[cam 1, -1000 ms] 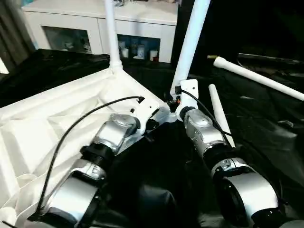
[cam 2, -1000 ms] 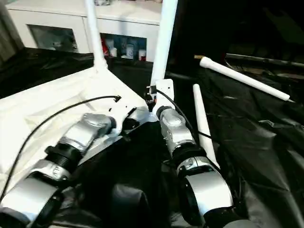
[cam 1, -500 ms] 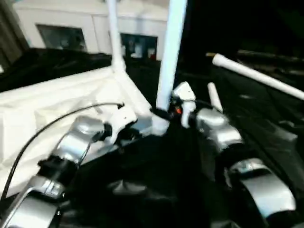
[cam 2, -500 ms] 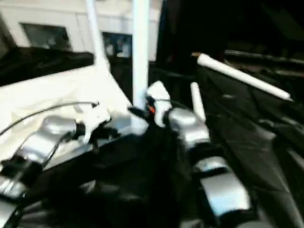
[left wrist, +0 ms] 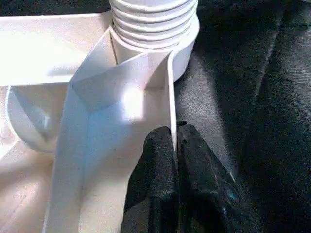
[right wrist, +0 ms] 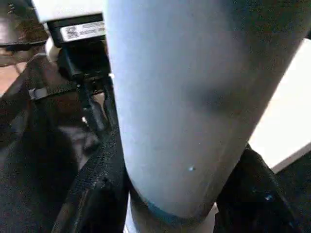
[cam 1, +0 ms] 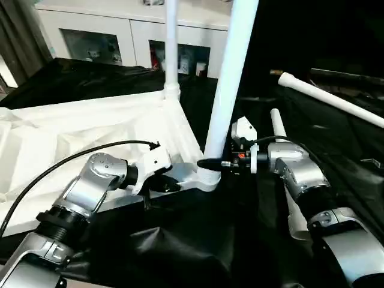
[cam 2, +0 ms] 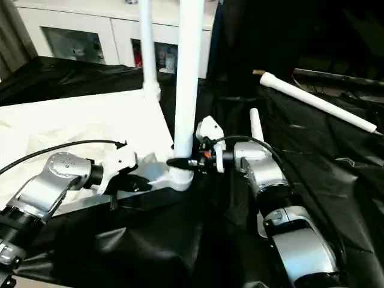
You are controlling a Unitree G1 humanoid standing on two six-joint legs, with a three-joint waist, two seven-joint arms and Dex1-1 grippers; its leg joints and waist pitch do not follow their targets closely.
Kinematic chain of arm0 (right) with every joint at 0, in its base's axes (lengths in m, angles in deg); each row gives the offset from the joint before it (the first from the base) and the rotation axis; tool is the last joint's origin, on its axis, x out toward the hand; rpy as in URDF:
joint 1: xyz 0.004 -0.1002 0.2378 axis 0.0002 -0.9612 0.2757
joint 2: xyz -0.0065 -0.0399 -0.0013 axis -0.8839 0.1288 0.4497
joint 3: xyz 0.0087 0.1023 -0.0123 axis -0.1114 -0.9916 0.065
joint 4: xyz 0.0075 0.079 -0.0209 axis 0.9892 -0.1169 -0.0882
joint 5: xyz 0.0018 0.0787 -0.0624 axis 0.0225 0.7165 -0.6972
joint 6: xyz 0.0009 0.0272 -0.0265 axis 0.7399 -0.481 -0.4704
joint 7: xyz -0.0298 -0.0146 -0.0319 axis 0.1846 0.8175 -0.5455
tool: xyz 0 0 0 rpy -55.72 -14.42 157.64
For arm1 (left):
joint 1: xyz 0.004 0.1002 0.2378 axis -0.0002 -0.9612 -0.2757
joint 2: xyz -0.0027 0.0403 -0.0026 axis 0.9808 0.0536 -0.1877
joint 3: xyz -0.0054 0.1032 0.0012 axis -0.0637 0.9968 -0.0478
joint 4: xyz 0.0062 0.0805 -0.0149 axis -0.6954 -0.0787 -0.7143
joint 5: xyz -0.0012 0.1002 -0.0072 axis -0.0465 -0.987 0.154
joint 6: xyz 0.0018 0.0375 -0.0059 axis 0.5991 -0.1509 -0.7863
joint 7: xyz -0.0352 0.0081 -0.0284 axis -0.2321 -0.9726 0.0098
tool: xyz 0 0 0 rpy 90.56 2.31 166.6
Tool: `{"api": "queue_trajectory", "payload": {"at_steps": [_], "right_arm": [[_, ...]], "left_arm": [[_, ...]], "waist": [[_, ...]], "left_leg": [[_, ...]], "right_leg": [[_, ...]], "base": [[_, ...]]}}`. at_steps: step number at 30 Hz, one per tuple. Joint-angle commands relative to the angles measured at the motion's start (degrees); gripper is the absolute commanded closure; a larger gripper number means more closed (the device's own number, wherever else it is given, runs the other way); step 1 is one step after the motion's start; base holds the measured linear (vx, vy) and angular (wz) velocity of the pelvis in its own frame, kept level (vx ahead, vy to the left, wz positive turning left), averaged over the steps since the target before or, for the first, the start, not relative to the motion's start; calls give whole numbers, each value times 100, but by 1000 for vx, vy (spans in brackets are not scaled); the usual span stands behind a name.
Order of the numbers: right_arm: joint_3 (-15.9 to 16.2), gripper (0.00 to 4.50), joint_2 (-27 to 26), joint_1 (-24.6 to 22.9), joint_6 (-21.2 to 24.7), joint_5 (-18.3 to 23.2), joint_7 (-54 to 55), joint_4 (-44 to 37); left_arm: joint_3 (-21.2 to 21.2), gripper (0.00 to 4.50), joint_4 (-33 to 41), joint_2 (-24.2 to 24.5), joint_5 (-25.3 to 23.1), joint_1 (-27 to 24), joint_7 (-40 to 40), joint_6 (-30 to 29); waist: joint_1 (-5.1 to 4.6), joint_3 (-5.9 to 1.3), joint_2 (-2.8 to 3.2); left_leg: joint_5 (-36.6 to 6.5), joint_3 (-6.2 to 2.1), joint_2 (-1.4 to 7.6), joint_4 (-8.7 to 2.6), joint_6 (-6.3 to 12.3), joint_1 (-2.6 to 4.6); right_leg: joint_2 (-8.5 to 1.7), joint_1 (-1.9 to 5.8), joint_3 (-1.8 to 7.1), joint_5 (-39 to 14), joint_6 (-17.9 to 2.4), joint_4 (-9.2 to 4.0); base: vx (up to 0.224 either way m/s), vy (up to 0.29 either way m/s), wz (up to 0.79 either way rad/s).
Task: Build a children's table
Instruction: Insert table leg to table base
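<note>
**A:** What are the claws doing?

**B:** The right gripper (cam 1: 211, 163) is clasping the near leg (cam 1: 228, 84) just above its base, one black finger on each side of the tube. The left gripper (left wrist: 175, 141) is pinching a thin wall of the tabletop (cam 1: 72, 135), fingers shut on the plastic right next to the corner socket (left wrist: 187, 43).

**A:** So which step is in hand?

**B:** I'd say the near leg is being seated in its socket. The tabletop is lying upside down on the black cloth (cam 1: 198, 252) at the left. This leg is standing upright at the near right corner and a far leg (cam 1: 171, 45) is standing at the corner behind it. Two loose legs are lying on the cloth to the right, one (cam 1: 330, 99) far off and one (cam 1: 277, 123) beside the right forearm.

**A:** What is the next move asking for?

**B:** Probably turning the tube while the left claw is bracing the top, then letting go and fetching a loose leg.

**A:** Are the views telling different things?

**B:** Yes. The left wrist view is showing ribbed rings (left wrist: 153, 19) on the leg's end above the socket, so I judge it is not fully home. The head views are giving the whole layout, including a white cabinet (cam 1: 120, 36) at the far side.
</note>
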Motion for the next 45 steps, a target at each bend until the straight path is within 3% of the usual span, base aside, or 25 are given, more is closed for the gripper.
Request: {"api": "queue_trajectory", "payload": {"at_steps": [1, 8, 10, 13, 15, 16, 17, 19, 20, 21, 22, 23, 24, 25, 26, 29, 31, 36, 45], "right_arm": [[392, 263, 299, -526, 485, -585, 100, 575], [366, 263, 237, -623, 385, -590, 354, 466], [180, 263, 105, -564, 349, -545, 881, 600], [-117, 263, -94, -412, 282, -514, 1893, 902], [-244, 263, -208, -308, 277, -542, 2604, 1115], [-264, 263, -228, -290, 276, -547, 2724, 1152], [-415, 263, -413, -146, 385, -523, 3583, 1424], [-499, 263, -538, -48, 459, -512, 4151, 1587], [-562, 263, -643, 36, 522, -497, 4571, 1708], [-630, 263, -789, 152, 614, -480, 5105, 1846], [-638, 263, -805, 166, 623, -479, 5164, 1862], [-734, 263, -1013, 315, 733, -431, 5736, 2043], [-791, 263, -1179, 416, 802, -383, 6058, 2155], [-791, 263, -1179, 416, 802, -383, 6058, 2155], [-814, 263, -1363, 513, 840, -348, 6285, 2251], [-773, 263, -1554, 594, 840, -374, 6423, 2320], [-768, 263, -1588, 610, 838, -379, 6445, 2338], [-839, 263, -1703, 690, 759, -463, 6622, 2474], [-969, 263, -1722, 753, 579, -378, 6479, 2453]], "left_arm": [[-28, 450, 580, 34, 357, 122, 569, 220], [-30, 450, 461, -8, 247, 156, 369, 294], [-115, 450, 226, -154, 136, 276, -9, 315], [-265, 450, -161, -404, 13, 515, -578, 244], [-332, 450, -418, -558, -54, 707, -893, 142], [-344, 450, -462, -584, -65, 740, -947, 124], [-402, 450, -821, -826, -162, 1009, -1397, -43], [-424, 450, -1015, -978, -205, 1163, -1632, -179], [-428, 450, -1158, -1099, -252, 1280, -1831, -262], [-454, 450, -1338, -1288, -281, 1424, -2091, -457], [-457, 450, -1361, -1310, -284, 1441, -2121, -477], [-485, 450, -1620, -1572, -344, 1618, -2507, -682], [-478, 450, -1764, -1758, -389, 1715, -2731, -801], [-478, 450, -1764, -1758, -389, 1715, -2731, -801], [-468, 450, -1909, -1942, -419, 1795, -2926, -856], [-458, 450, -2075, -2084, -432, 1857, -3075, -873], [-451, 450, -2108, -2098, -438, 1869, -3094, -867], [-525, 450, -2291, -2108, -469, 1958, -3194, -891], [-563, 450, -2443, -2095, -467, 2020, -3215, -828]], "waist": [[2, -297, 92], [23, -311, 91], [16, -301, 81], [-10, -266, 82], [-39, -260, 78], [-50, -262, 76], [-66, -272, 92], [-87, -269, 91], [-100, -285, 82], [-111, -278, 101], [-97, -278, 94], [-101, -299, 88], [-109, -293, 100], [-95, -307, 109], [-82, -319, 99], [-91, -324, 99], [-80, -318, 104], [-81, -264, 108], [-86, -263, 105]], "left_leg": [[-670, -75, 370, -354, 339, 39], [-587, -78, 358, -340, 349, 35], [-631, -81, 358, -348, 323, 36], [-1152, -97, 348, -403, 74, 84], [-1261, -100, 338, -416, -37, 97], [-1268, -109, 334, -421, -57, 83], [-1258, -123, 342, -425, -81, 67], [-1309, -108, 316, -415, -159, 103], [-1200, -127, 314, -419, -176, 44], [-1152, -116, 309, -416, -190, 48], [-1176, -120, 313, -410, -183, 55], [-1009, -119, 300, -395, -145, 9], [-953, -106, 292, -390, -137, 17], [-885, -104, 297, -375, -131, 43], [-767, -109, 296, -371, -87, 10], [-676, -100, 295, -360, 15, 3], [-722, -100, 297, -362, 35, 15], [-1205, -104, 310, -409, -41, 44], [-1238, -109, 315, -422, -38, 41]], "right_leg": [[-515, 267, 272, 105, -1636, -305], [-512, 280, 263, 220, -1622, -294], [-512, 276, 266, 147, -1608, -301], [-541, 245, 283, -864, -1444, -413], [-533, 219, 299, -1083, -1356, -438], [-534, 235, 296, -1130, -1327, -434], [-541, 245, 292, -1133, -1292, -428], [-531, 202, 298, -1286, -1247, -457], [-543, 249, 297, -1194, -1231, -432], [-527, 215, 297, -1141, -1213, -440], [-540, 215, 297, -1141, -1213, -446], [-541, 258, 300, -903, -1233, -411], [-523, 233, 302, -807, -1241, -415], [-519, 229, 296, -615, -1280, -403], [-523, 268, 287, -334, -1323, -368], [-509, 270, 280, 88, -1397, -335], [-514, 269, 276, 87, -1411, -343], [-529, 232, 296, -687, -1276, -429], [-533, 224, 299, -755, -1227, -438]], "base": [[0, 0, 0], [0, 0, 0], [0, 0, 0], [0, 0, 0], [0, 0, 0], [0, 0, 0], [0, 0, 0], [0, 0, 0], [0, 0, 0], [0, 0, 0], [0, 0, 0], [0, 0, 0], [0, 0, 0], [0, 0, 0], [0, 0, 0], [0, 0, 0], [0, 0, 0], [0, 0, 0], [0, 0, 0]]}}
